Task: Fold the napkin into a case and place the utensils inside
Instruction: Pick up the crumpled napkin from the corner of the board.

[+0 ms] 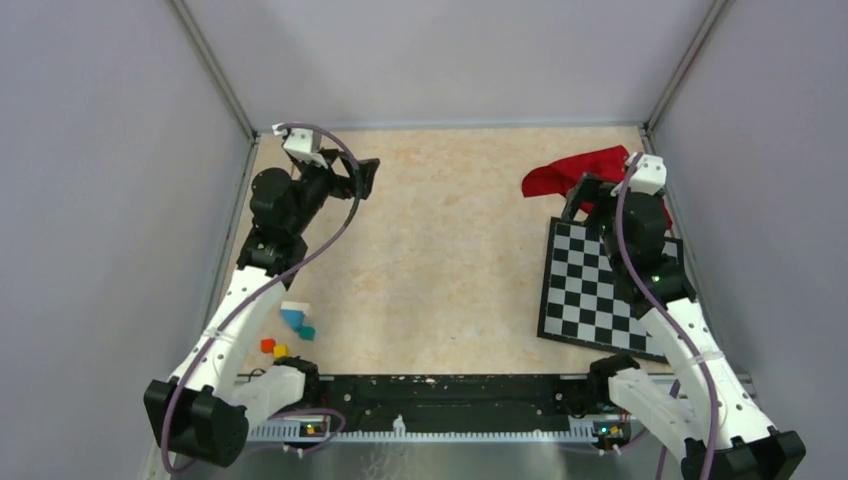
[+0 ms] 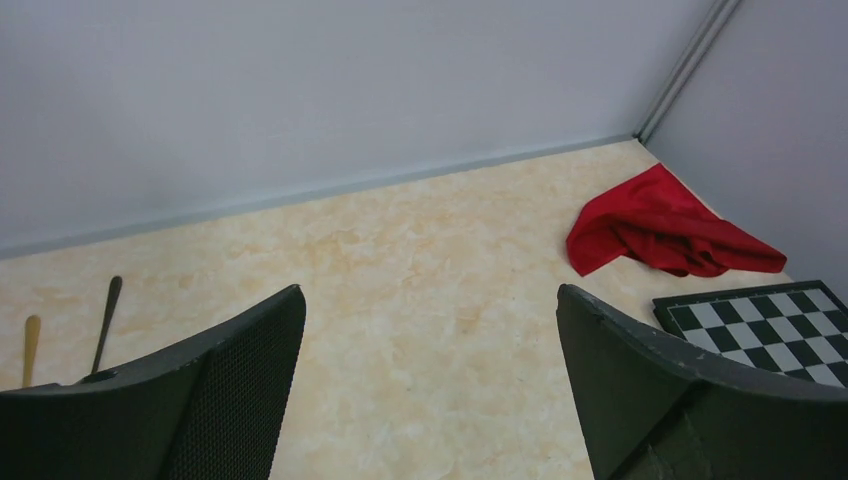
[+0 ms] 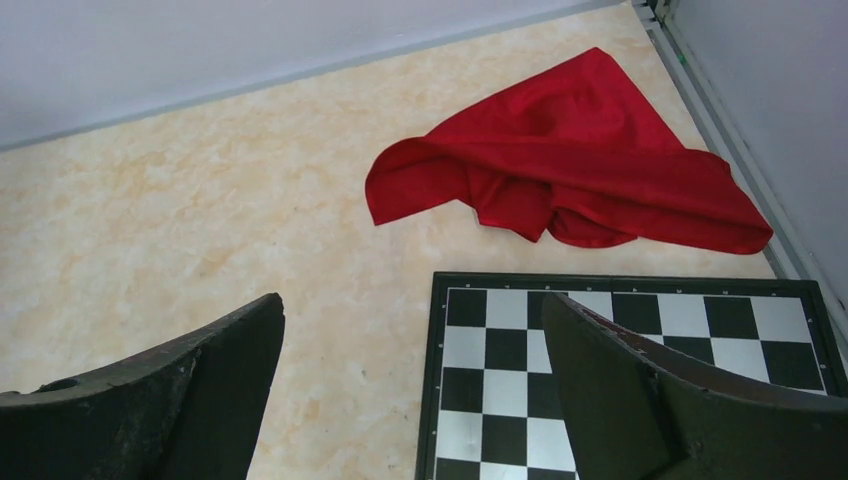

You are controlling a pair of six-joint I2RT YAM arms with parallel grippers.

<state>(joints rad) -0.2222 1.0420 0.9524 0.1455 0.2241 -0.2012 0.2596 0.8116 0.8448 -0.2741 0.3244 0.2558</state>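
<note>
Napkin (image 1: 575, 172) crumpled upper right, nothing folded; gold spoon (image 2: 30, 345), black spoon (image 2: 105, 320) loose; left gripper (image 2: 430, 292), right gripper (image 3: 412, 298) agape, empty. I've everything ahead.

The top camera looks down on the whole table (image 1: 440, 250) from behind. Both wrist cameras look forward, low and close, sharing the napkin (image 2: 660, 225) and mat (image 3: 510, 390).

We see a black-and-white chequered mat (image 1: 585, 285) lying flat by the right edge of the beige marbled desk (image 1: 440, 240), slightly skewed to that edge. Toward the near-left corner sits a loose cluster of small blocks. A white block (image 1: 293, 305) touches a blue block (image 1: 292, 319), with a teal block (image 1: 307, 332) just beside them. A red block (image 1: 267, 345) and a yellow block (image 1: 281, 351) sit side by side nearer the near edge. Grey walls (image 1: 440, 60) enclose the desk.
</note>
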